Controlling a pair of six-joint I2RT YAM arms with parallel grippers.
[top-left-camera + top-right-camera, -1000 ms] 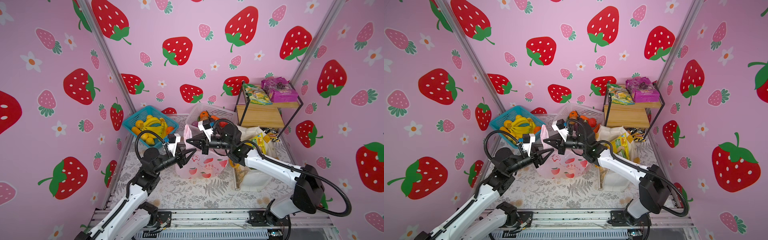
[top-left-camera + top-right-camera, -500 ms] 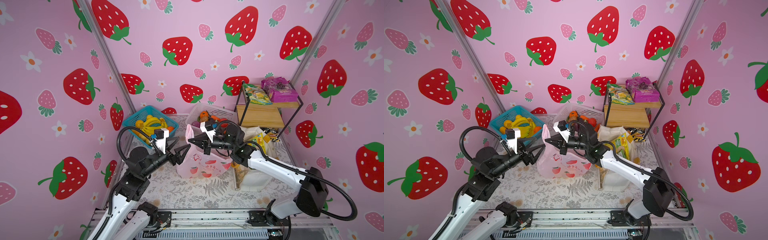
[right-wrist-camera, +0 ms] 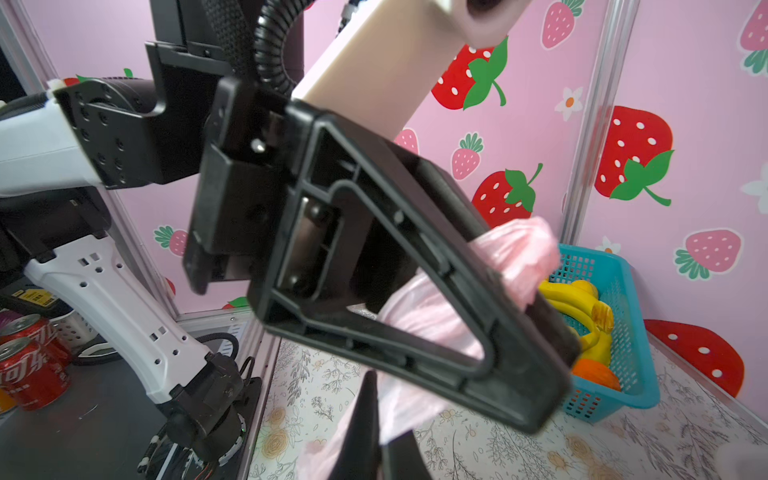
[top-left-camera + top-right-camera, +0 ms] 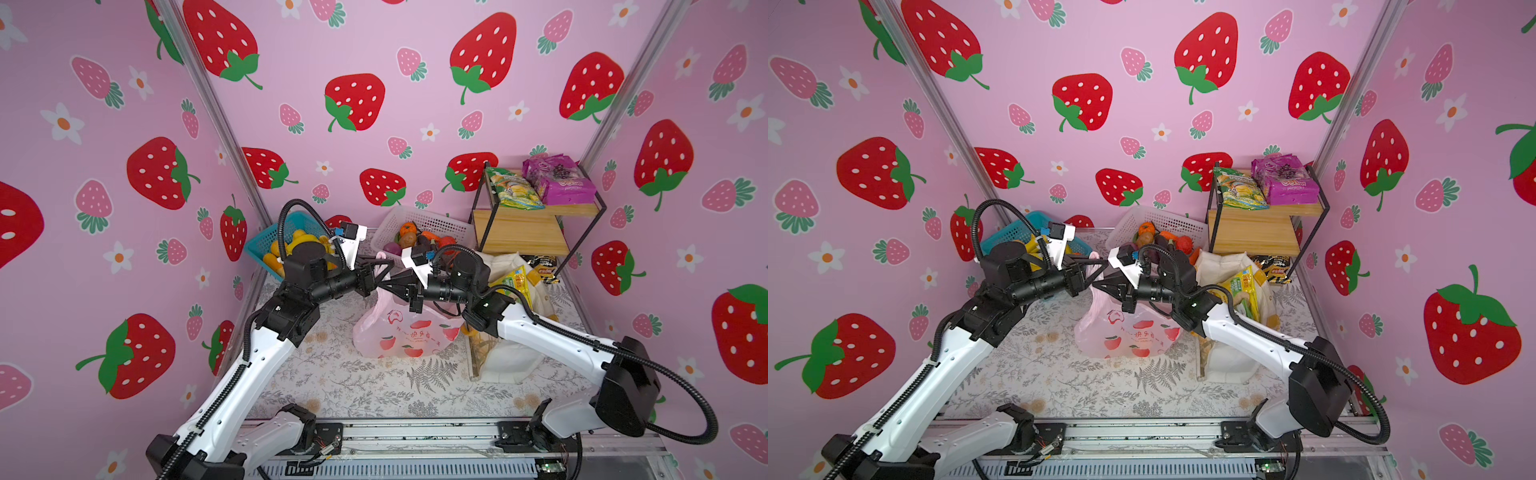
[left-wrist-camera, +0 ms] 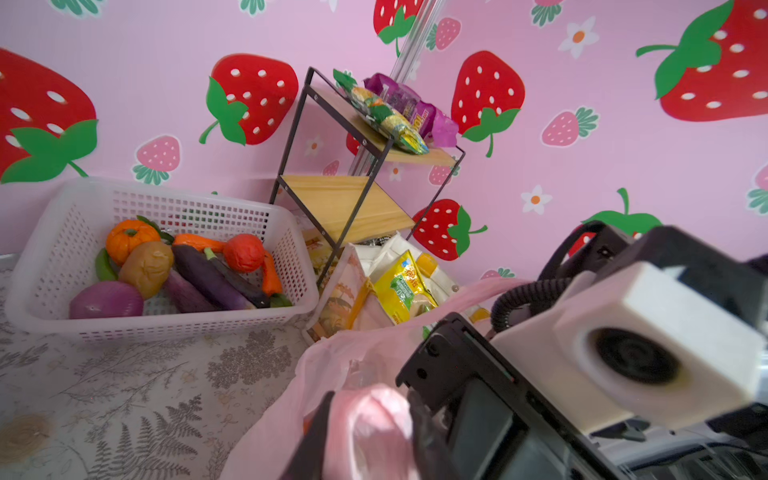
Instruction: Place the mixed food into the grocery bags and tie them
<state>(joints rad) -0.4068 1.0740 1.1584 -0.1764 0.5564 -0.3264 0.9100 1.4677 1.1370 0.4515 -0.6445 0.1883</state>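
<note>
On the floral mat [image 4: 374,395] mid-table, the pink bag [image 4: 399,336] sags, its handles drawn up between two grippers set nose to nose. The left gripper [image 4: 388,264] clamps a bunched handle. The right gripper [image 4: 382,286] pinches pink film, jaws nearly together, and each crowds the other. Just beside the bag, the right arm [image 4: 552,336] crosses the white tote [image 4: 507,361], which holds a yellow packet [image 4: 513,284]. Behind stand a blue basket [image 4: 266,245], a white basket [image 4: 432,218] and a shelf [image 4: 519,232].

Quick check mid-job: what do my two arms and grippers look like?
Both the left arm and right arm have white shells with black joints and looping black corrugated cables. The left gripper and right gripper carry black open-frame triangular fingers, each with a white camera housing behind it.
</note>
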